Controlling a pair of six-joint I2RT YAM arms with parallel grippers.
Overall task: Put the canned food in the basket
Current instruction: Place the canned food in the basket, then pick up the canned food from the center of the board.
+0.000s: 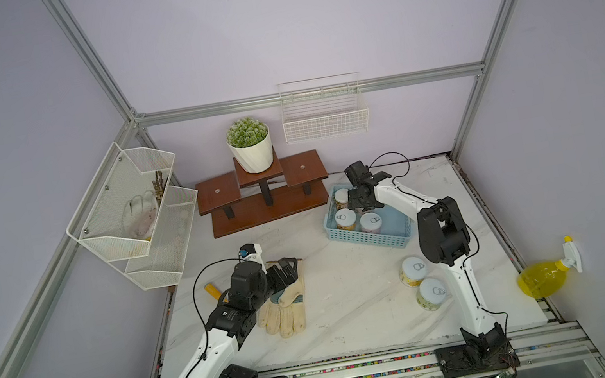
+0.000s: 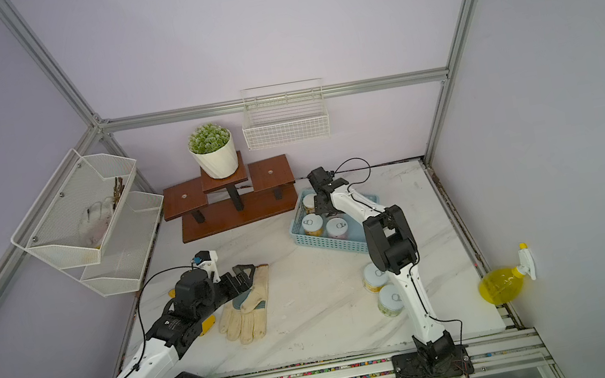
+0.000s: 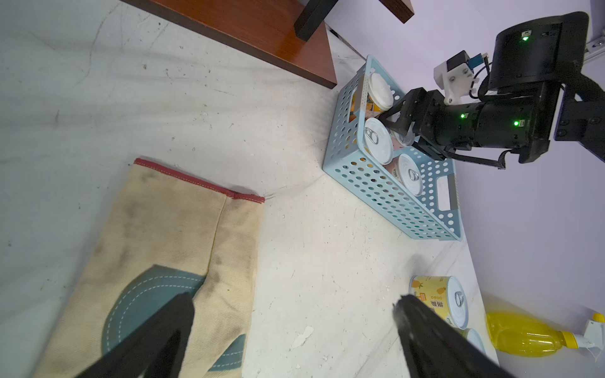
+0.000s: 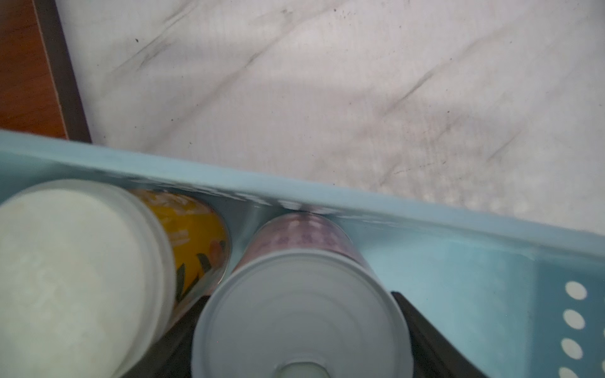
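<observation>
Clearly past the halfway mark, judging by the count. Standing upright inside the light blue rectangular plastic basket (image 1: 366,238): a short cylindrical white-capped tin (image 1: 341,195) with a yellow label, a silvery pull-tab tin (image 1: 345,217), and a second pull-tab tin (image 1: 370,221) beside it. Also low inside, touching a long wall and just beside the white-capped one: a pink-labelled tin (image 4: 301,311), not yet let go, with the right fingers (image 4: 422,330) closed on its two sides. Cannot tell whether resting on the basket floor.

Left to move: a yellow pineapple-printed tin (image 1: 413,269) and a green-labelled tin (image 1: 432,292), just beside each other on the white marbled table (image 1: 353,313), well apart from the basket. Probably two more trips after this release.

Left fingers (image 3: 157,337) spread fully wide, holding nothing, hovering over a beige canvas work glove (image 1: 285,312).

About materials: thin moulded plastic for the basket, walls full of round holes, a handle cutout at the short end. Smooth metal for the tins, ringed lids, glossy printed labels; matte look on the white cap, likely plastic. Hard, scuffed table surface with grey veins. Coarse, soiled weave on the glove, red hem, grey-blue stitched patches.
</observation>
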